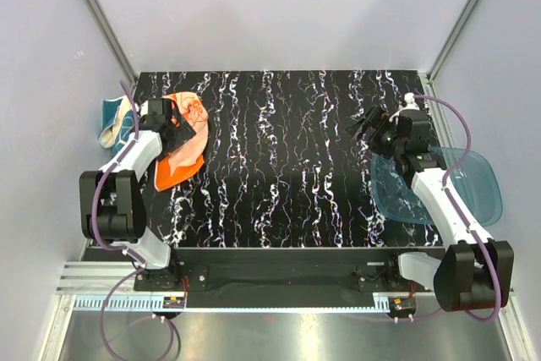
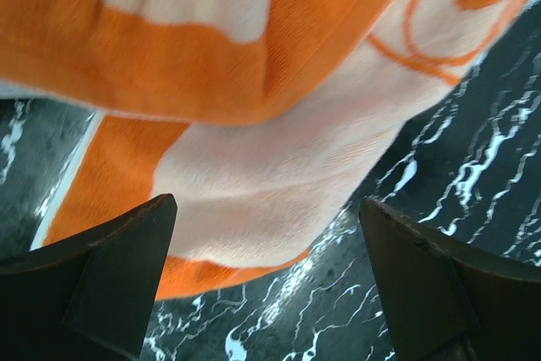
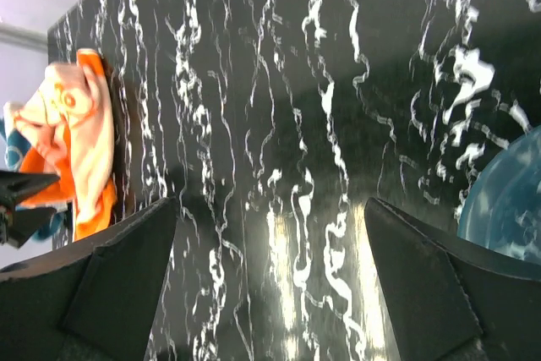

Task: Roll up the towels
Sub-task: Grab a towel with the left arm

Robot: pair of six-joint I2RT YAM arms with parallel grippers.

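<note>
My left fingers (image 2: 101, 285) are dark, matte, wedge-shaped blades, spread wide with nothing pinched between them. The orange towel (image 2: 270, 175) fills the gap between their tips and runs on beyond them. It is a soft cloth with a fine, short terry pile, peach in the middle with solid orange bands and thin orange ring outlines. It lies rumpled, with one thick fold heaped across the top of the left wrist view. I cannot tell whether either tip touches the cloth. From above, this towel sits at the far left of the bench (image 1: 279, 150), a smooth black slab streaked with white marble-like veins, and the left arm's wrist covers part of it. The teal towel (image 1: 110, 120) is just beyond, at the bench's left edge against the wall. It is bunched up, showing some cream, and is half hidden by the arm. My right fingers (image 3: 110, 285) are the same dark wedges, also spread wide and holding nothing, over bare glossy bench on the right side, well apart from both towels. Under that arm lies a translucent blue tray (image 1: 473, 183) of thin plastic with rounded corners, overhanging the bench's right edge.
</note>
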